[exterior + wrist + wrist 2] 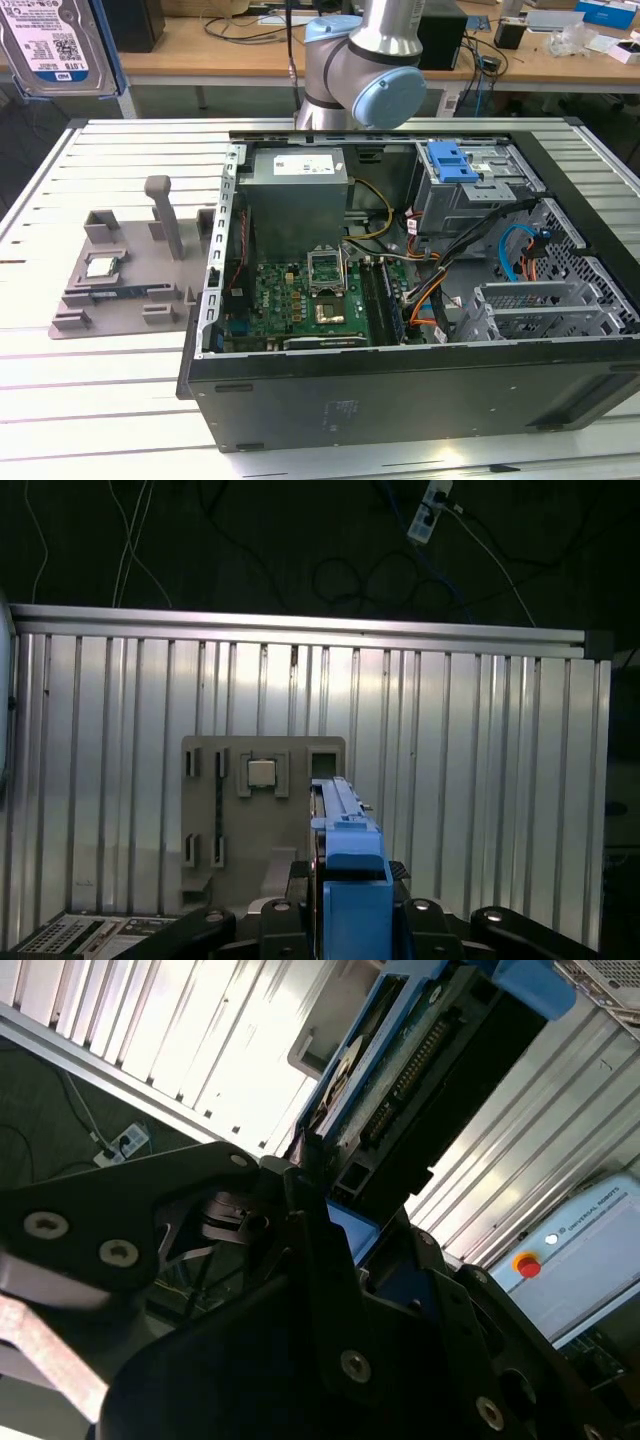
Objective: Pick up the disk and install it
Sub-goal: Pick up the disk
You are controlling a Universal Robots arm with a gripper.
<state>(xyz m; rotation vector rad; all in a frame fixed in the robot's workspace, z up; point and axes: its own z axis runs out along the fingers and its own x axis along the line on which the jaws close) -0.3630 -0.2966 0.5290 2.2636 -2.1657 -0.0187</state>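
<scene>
The pick-up looks done and the carry is the step in hand. The rectangular silver-grey hard disk in its blue plastic carrier bracket [55, 45] hangs in the air at the exterior view's upper left. It is clear of the ribbed aluminium bench [100, 400] and well apart from the open black computer case [400, 400]. In both wrist views the black hand [347, 875] is clenched on one end of the disk's bracket, with the drive standing out edge-on beyond it. In the first wrist view the disk sits in front of the flat grey plastic parts holder [250, 830], which carries a small square silver chip [262, 772]. Installing, I judge, calls for bringing the disk across to the grey metal drive cage [480, 195] inside the case and squaring it to the bay.
</scene>
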